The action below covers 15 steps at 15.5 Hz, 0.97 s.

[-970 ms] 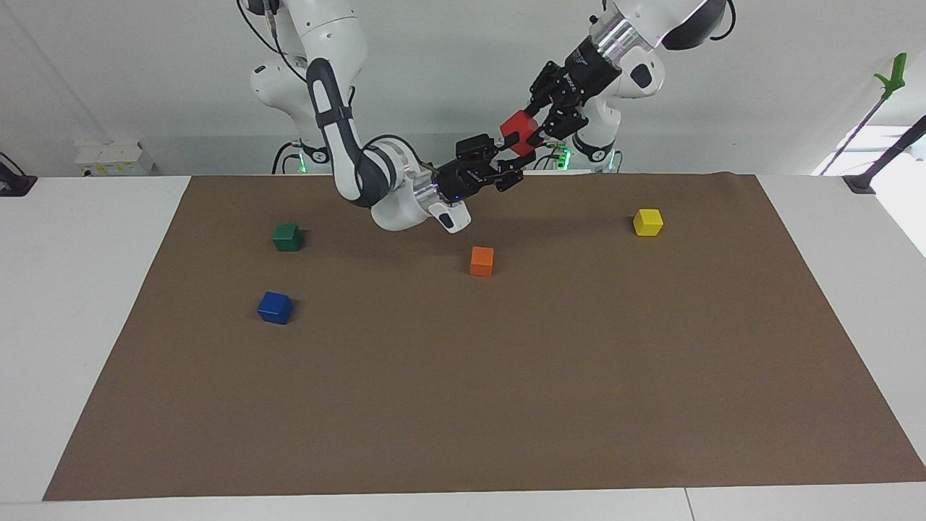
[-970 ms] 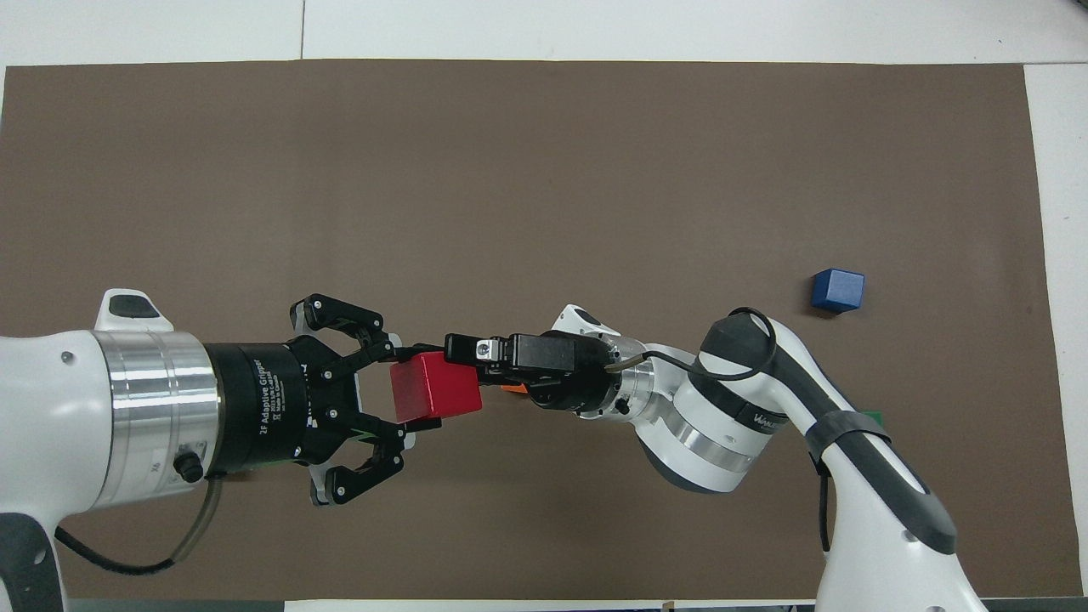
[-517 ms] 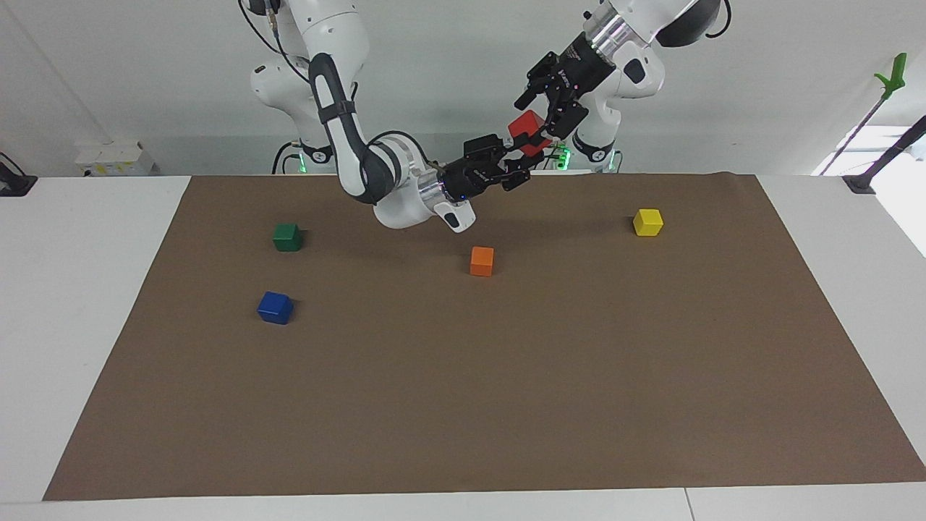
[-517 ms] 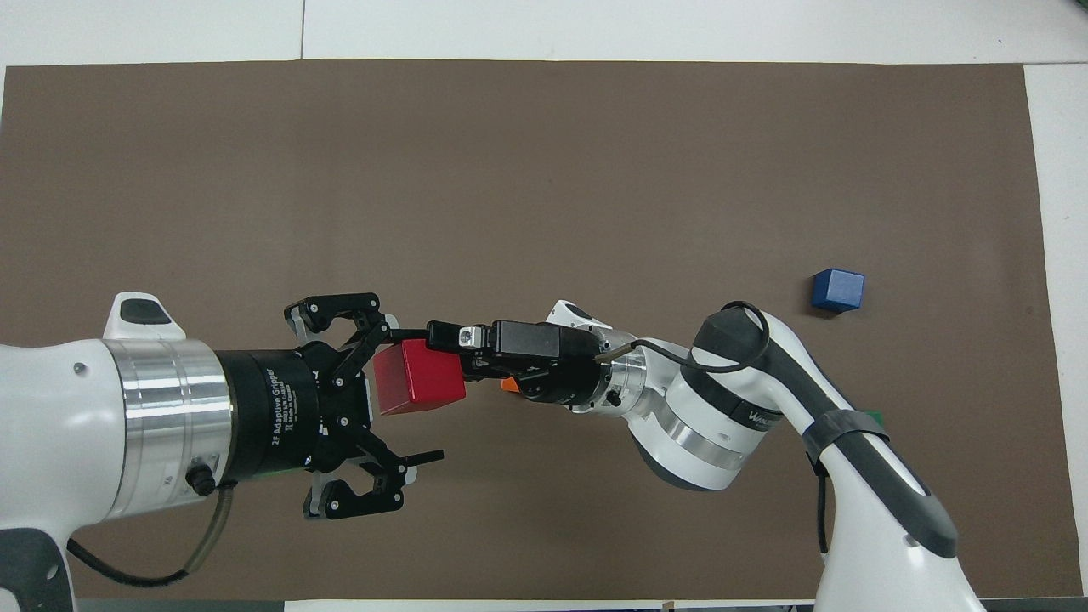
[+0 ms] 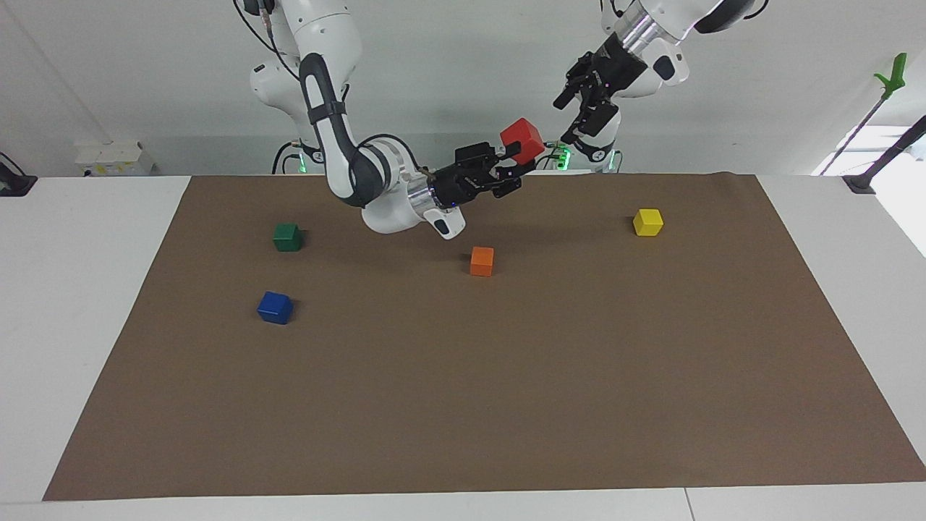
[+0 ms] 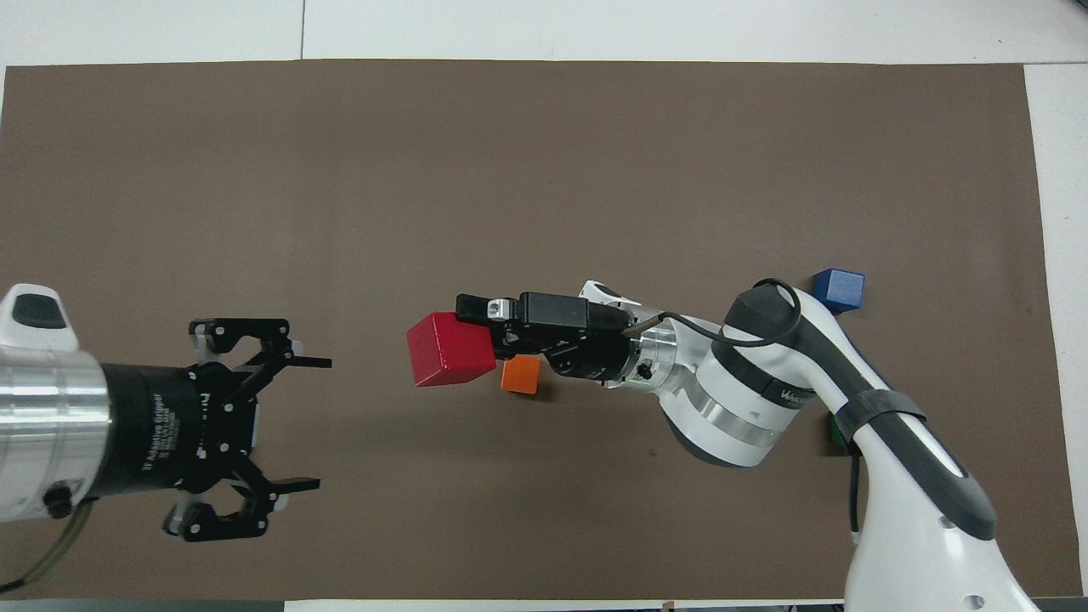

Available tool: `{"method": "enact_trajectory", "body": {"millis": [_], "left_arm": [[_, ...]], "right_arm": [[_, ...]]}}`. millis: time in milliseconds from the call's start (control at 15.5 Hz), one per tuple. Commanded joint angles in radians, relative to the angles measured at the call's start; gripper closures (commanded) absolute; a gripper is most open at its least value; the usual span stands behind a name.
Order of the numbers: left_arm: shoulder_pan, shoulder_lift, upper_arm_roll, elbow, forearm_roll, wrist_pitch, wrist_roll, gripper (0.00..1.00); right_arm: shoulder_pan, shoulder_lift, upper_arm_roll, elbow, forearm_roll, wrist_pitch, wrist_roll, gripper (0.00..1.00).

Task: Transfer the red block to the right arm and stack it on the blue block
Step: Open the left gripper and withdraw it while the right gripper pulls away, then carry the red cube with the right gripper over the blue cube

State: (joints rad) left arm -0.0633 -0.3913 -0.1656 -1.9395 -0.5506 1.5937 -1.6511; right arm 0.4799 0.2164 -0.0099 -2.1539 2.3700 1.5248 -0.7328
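Observation:
The red block (image 5: 522, 137) (image 6: 450, 348) is held in the air by my right gripper (image 5: 517, 161) (image 6: 476, 340), which is shut on it, over the mat near the orange cube. My left gripper (image 5: 566, 119) (image 6: 319, 423) is open and empty, raised and apart from the red block, toward the left arm's end. The blue block (image 5: 275, 307) (image 6: 837, 290) sits on the brown mat (image 5: 463, 398) toward the right arm's end of the table, beside the right arm's elbow in the overhead view.
An orange cube (image 5: 482, 261) (image 6: 520, 375) lies under the held red block. A green cube (image 5: 287, 236) lies nearer to the robots than the blue block. A yellow cube (image 5: 647, 222) lies toward the left arm's end.
My left gripper opened, let go of the red block and drew back toward its own base. My right gripper now holds the red block alone.

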Motion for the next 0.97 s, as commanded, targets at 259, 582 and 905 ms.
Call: {"method": "enact_trajectory", "body": {"millis": [259, 582, 905], "left_arm": [[0.055, -0.017, 0.075, -0.004, 0.222, -0.020, 0.538, 0.00], [0.126, -0.006, 0.077, -0.003, 0.273, -0.012, 0.836, 0.00], [0.119, 0.041, 0.072, 0.026, 0.481, 0.023, 1.187, 0.00]], "right_arm": [[-0.168, -0.095, 0.005, 0.106, -0.469, 0.257, 0.237, 1.00], [-0.234, -0.129, 0.001, 0.149, -0.818, 0.319, 0.340, 1.00], [-0.265, -0.120, 0.001, 0.207, -1.208, 0.379, 0.414, 1.00]]}}
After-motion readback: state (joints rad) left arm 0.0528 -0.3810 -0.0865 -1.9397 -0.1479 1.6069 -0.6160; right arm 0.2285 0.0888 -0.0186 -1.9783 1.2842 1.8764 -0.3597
